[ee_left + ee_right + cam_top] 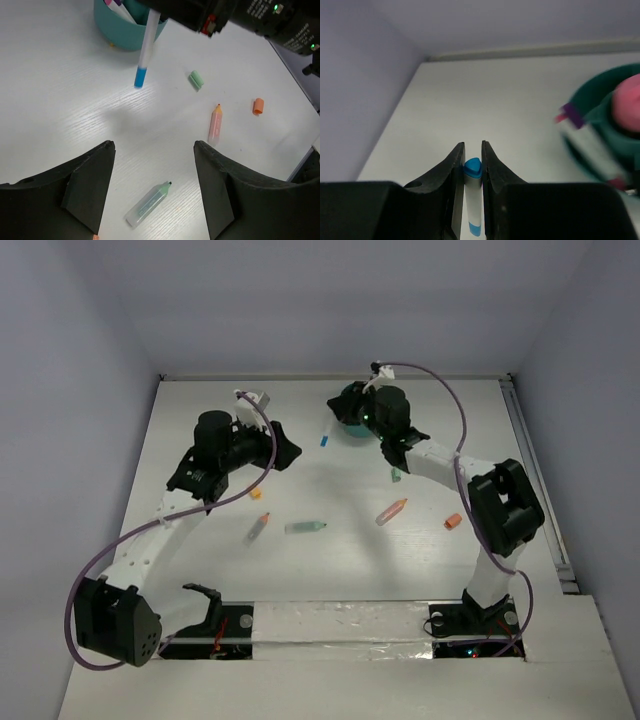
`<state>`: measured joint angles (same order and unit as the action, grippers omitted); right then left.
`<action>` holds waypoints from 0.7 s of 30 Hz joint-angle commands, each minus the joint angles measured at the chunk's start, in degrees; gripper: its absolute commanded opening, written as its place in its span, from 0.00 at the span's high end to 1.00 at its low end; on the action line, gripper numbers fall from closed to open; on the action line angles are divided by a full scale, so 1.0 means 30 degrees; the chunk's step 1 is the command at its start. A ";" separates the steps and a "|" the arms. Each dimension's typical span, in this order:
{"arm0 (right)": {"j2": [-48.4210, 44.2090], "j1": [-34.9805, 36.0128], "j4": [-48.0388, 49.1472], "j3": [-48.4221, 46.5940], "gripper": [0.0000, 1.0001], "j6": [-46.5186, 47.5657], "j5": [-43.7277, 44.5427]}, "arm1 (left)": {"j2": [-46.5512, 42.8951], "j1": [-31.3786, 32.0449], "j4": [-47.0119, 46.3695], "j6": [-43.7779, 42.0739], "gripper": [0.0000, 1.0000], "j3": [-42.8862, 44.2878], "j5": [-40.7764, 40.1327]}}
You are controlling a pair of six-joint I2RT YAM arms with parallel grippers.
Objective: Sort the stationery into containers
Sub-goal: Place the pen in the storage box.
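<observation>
Got a slim white blue-tipped pen [473,200] pinched in the right jaws, upper middle of the top view, just left of the round teal plastic organiser [120,35]. Left jaws spread wide over the white bench [60,100].

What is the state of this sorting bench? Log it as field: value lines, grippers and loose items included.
right gripper: shut on blue-capped white pen, beside the organiser, not in it
left gripper: open, empty, above the table
teal organiser: holds pink and purple items
loose, mid-table: green highlighter, pink highlighter, green cap, orange cap
loose, near left arm: grey highlighter, small orange piece
</observation>
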<state>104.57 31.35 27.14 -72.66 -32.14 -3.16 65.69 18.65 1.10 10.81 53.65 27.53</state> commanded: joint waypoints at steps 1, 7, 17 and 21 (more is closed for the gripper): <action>-0.0757 -0.1336 0.0300 -0.1412 1.00 0.3910 0.3538 | -0.0861 0.0051 0.0096 -0.0117 0.39 0.0222 -0.0562; 0.0413 -0.1574 0.1618 -0.3051 1.00 0.9184 0.6004 | -0.1447 0.0051 0.0774 0.0176 0.39 0.0545 -0.1735; 0.2407 -0.1574 0.4049 -0.4022 1.00 1.3144 0.4805 | -0.2033 0.0051 0.0892 0.0411 0.39 0.0574 -0.1295; 0.2846 -0.1574 0.4461 -0.3758 1.00 1.3409 0.3750 | -0.1975 0.0051 0.0950 0.0411 0.39 0.0603 -0.1325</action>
<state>113.23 26.33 34.61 -83.53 4.78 10.59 61.19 18.65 4.58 11.49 53.65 23.40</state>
